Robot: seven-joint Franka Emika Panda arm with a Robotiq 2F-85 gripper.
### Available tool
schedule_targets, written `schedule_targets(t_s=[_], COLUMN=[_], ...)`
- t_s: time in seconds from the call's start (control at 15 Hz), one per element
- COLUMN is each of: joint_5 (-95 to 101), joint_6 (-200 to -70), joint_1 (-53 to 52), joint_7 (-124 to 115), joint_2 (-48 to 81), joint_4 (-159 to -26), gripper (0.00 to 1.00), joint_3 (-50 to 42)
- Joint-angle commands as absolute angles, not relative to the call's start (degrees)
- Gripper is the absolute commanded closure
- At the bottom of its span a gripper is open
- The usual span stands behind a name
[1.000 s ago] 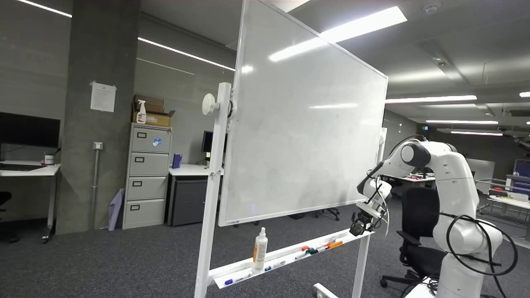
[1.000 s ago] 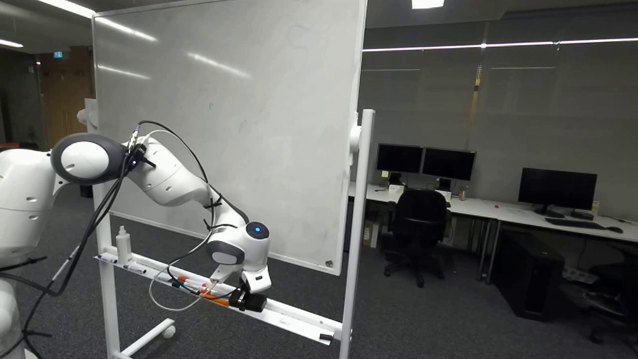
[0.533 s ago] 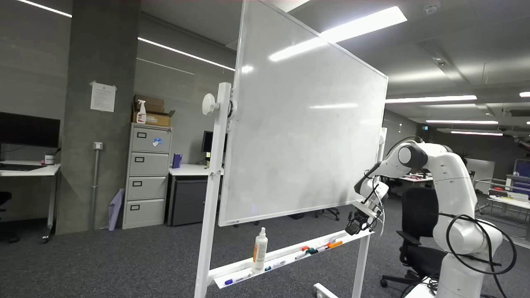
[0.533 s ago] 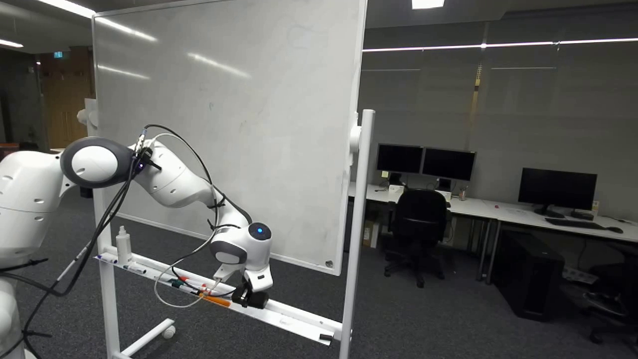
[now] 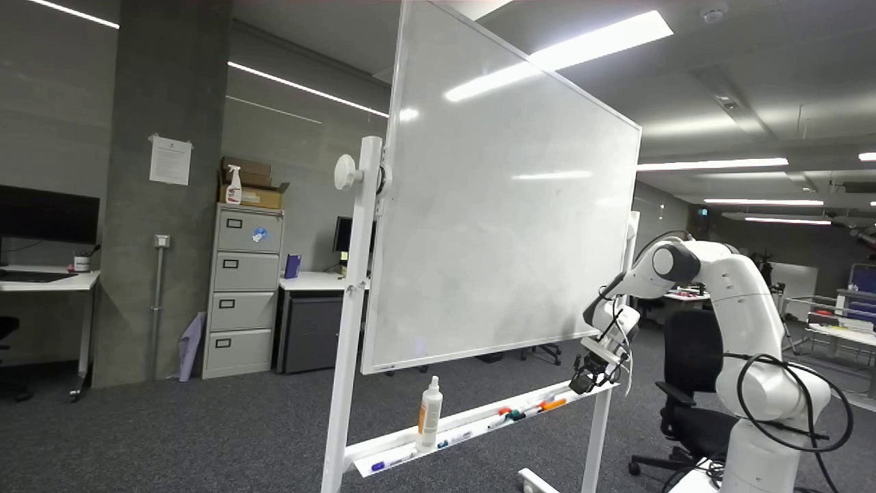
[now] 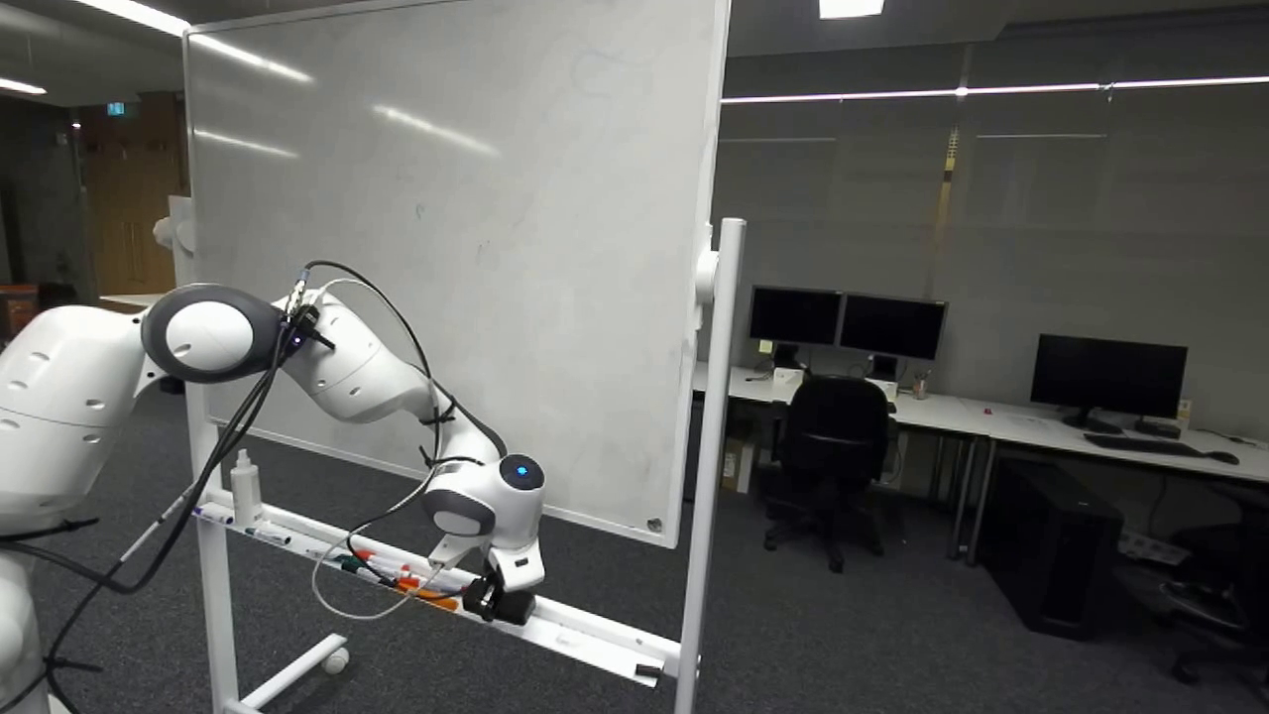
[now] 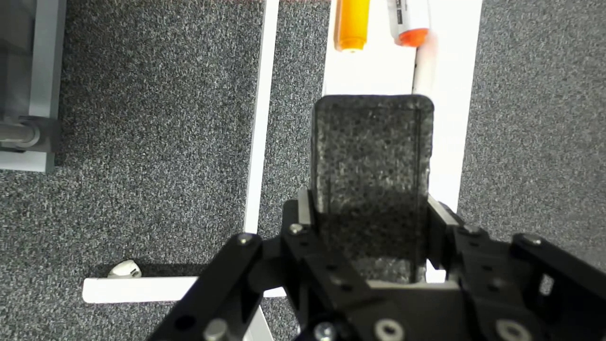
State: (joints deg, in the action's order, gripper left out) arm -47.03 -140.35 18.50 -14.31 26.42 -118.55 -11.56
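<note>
Gripper [image 7: 371, 213]: clamped on whiteboard eraser [image 7: 374, 151]
Eraser position: over pen tray [image 7: 447, 142], contact unclear
Grasp step: judged complete
Next move: likely calls for firm grip, clear of orange marker [image 7: 353, 23]

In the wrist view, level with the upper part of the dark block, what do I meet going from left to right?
Grey frame, carpet, thin white rail, a narrow strip of carpet, the dark block held in the gripper, white tray, then carpet again.
</note>
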Motion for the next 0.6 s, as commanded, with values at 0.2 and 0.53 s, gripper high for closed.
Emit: schedule_targets(t_s=[0.2,0.53], joint_5=[-48.00,-48.15], joint_6=[-140.63,-140.37], joint_1=[18.49,18.47], joint_7=[-15.22,-16.02], joint_2=[28.41,28.90], joint_4=[-117.47,-117.05], gripper=[0.66,0.66], joint_3=[-11.72,-11.70])
